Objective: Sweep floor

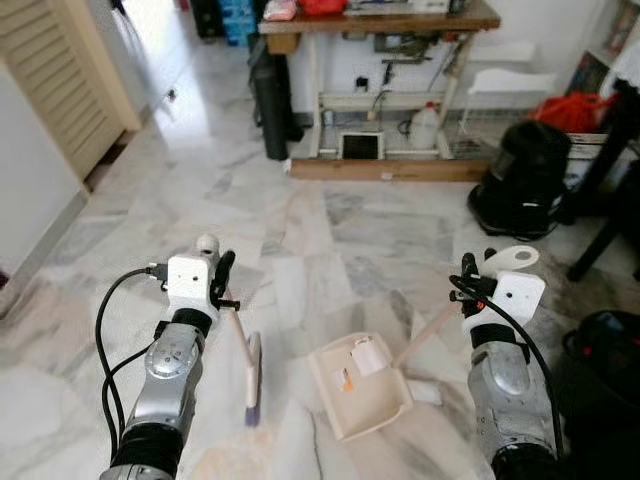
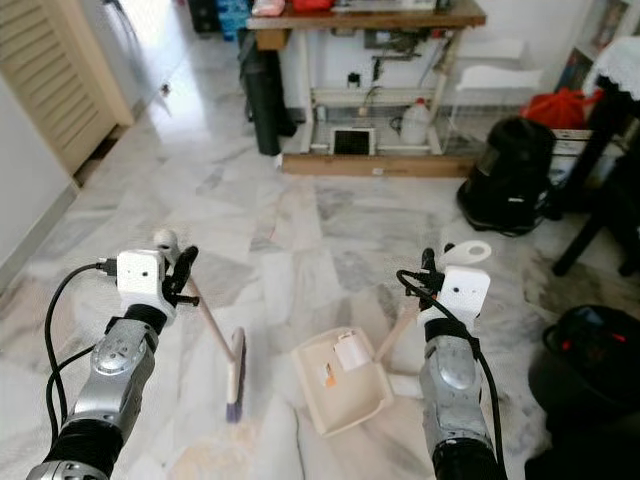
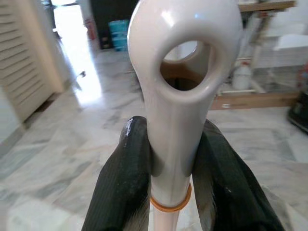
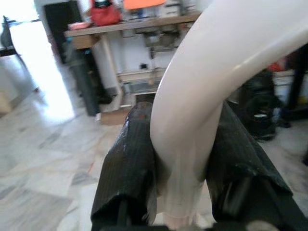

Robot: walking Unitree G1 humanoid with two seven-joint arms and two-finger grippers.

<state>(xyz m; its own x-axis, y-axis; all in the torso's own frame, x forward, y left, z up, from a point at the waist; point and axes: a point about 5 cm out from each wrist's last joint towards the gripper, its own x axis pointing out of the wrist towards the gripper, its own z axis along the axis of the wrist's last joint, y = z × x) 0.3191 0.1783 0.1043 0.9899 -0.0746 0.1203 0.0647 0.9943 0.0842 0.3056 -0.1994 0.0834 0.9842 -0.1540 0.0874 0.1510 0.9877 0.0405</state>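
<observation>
The left end effector is clamped on the brush handle, both fingers pressed against the shaft just below the hanging loop. From there the handle runs down and toward the robot's right to the brush head, which stands on the floor with its long axis pointing roughly away from the robot.

The right end effector is closed on the dustpan handle. That handle slopes down and to the robot's left to the dustpan, which lies flat on the floor between the two arms.

The brush head sits just beside the dustpan, on its left and apart from it. The coming sweep would likely run rightward across that gap.

A white scrap and a small orange piece lie in the pan. The pan's mouth direction is hard to make out, and fine dust on the marble cannot be told from its veining.
</observation>
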